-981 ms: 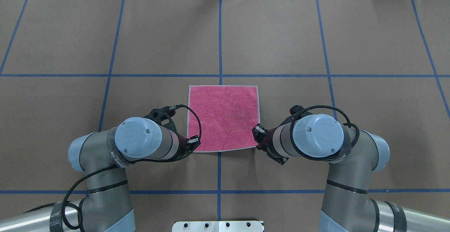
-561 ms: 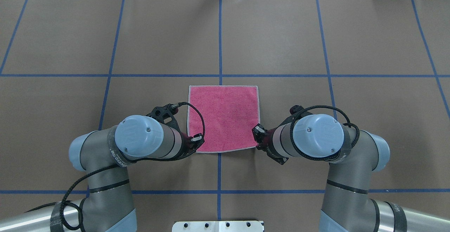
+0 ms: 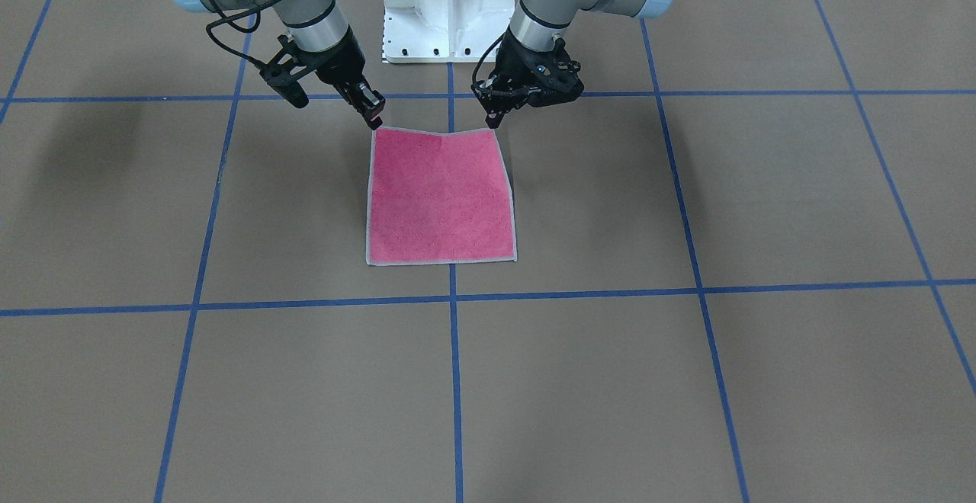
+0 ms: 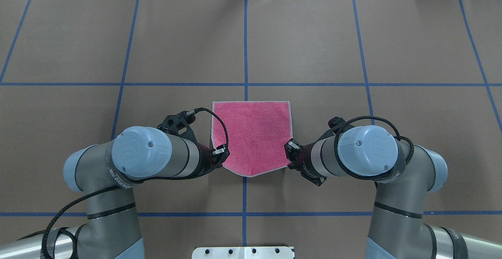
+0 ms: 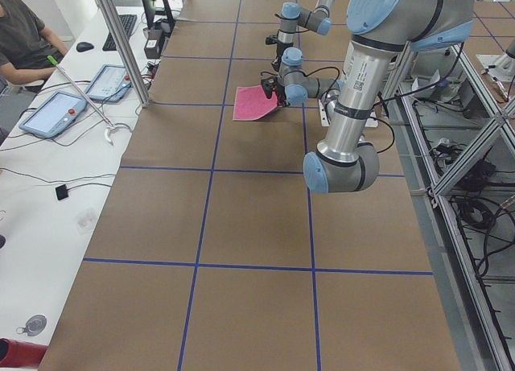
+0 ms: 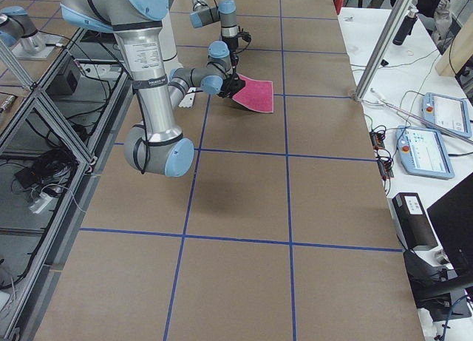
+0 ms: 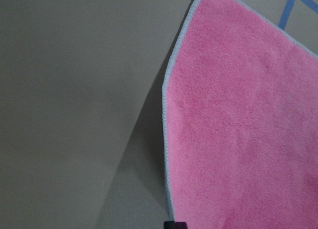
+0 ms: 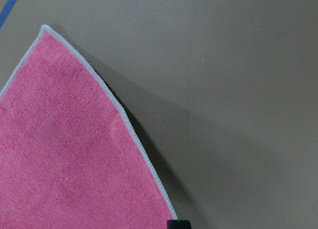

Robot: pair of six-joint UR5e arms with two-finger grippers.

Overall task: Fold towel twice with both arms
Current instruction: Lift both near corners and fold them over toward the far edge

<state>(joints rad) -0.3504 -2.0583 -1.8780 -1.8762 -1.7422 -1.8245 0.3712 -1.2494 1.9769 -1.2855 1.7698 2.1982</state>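
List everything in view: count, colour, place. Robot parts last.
towel: one, pink, grey-bordered, table centre, near corners lifted.
table: one, brown, underneath.
tape lines: several, blue, gridding table.
pedestal base: one, white, robot's edge.
people: at least two, one in dark shirt, side bench.
left arm: one, silver-grey, blue caps, towel's left.
right arm: one, same, towel's right.
left pincer: one, black, shut on towel corner.
right pincer: one, black, shut on towel corner.

1. Towel [image 4: 251,133] is lying at the middle of the table [image 4: 313,35], with its far edge resting flat.
2. Left gripper [image 4: 220,152] is pinching the towel's near left corner above the table.
3. Right gripper [image 4: 289,148] is pinching the near right corner, likewise above the table.
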